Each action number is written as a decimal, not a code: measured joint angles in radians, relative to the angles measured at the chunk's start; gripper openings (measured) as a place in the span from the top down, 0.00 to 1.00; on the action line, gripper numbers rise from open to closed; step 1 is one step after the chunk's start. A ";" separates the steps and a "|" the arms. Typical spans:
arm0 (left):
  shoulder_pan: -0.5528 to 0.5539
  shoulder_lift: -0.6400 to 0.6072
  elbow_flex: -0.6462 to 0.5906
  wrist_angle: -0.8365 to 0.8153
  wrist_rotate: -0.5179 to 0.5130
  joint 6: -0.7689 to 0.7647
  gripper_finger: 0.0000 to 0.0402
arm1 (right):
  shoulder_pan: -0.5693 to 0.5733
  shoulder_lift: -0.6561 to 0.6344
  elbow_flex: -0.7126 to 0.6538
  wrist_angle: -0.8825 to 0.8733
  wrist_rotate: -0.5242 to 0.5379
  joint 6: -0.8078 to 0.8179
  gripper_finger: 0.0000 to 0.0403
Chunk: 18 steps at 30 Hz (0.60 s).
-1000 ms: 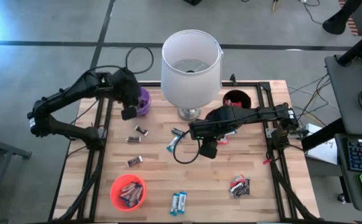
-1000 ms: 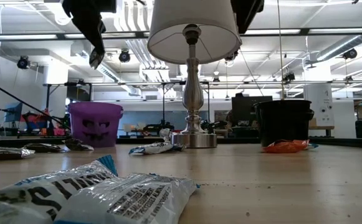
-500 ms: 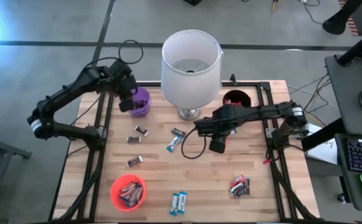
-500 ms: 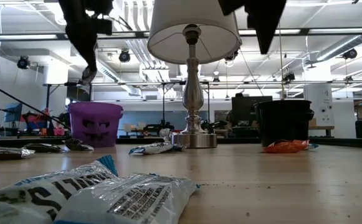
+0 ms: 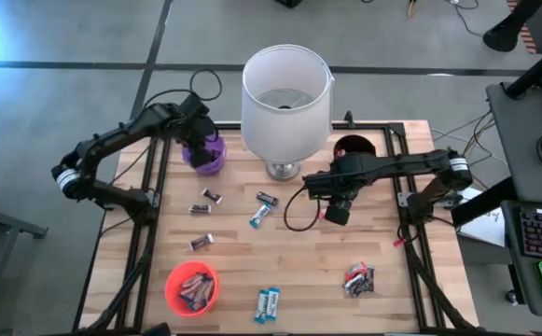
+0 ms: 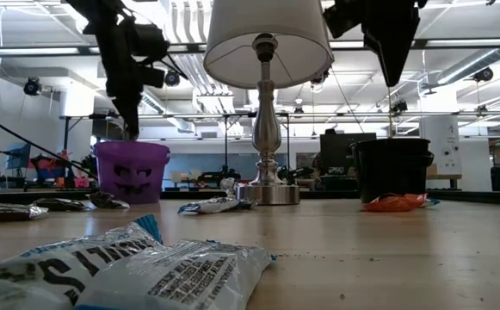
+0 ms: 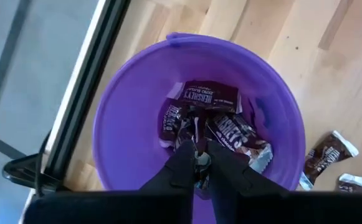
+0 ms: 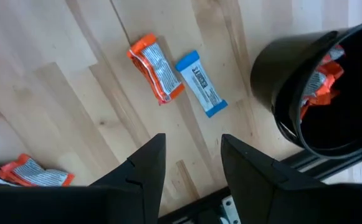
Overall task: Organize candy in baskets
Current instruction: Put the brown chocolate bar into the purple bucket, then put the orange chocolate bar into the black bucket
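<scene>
Left arm dropping a dark bar into the purple basket; right arm waiting near the black one.

Nearest the front edge sit the orange-red basket (image 5: 192, 287) holding dark bars, two blue-and-white bars (image 5: 267, 304) and a red-wrapped heap (image 5: 358, 279); mid-table lie more loose dark bars (image 5: 202, 242) and a blue one (image 5: 260, 216); the right gripper (image 8: 192, 163) hangs there with fingers parted, holding nothing, an orange-wrapped bar (image 8: 156, 67) beneath it; farther back, the left gripper (image 7: 196, 163) is pinched shut on a small dark wrapper over the purple basket (image 7: 131, 118), already holding dark bars; the black basket (image 5: 351, 149) stands beside the lamp (image 5: 286, 95); next, I judge, the left fingers must part to release.
</scene>
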 joint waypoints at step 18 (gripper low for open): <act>0.000 0.054 0.042 -0.084 -0.009 -0.074 0.61 | 0.000 -0.105 -0.211 0.120 -0.002 -0.028 0.61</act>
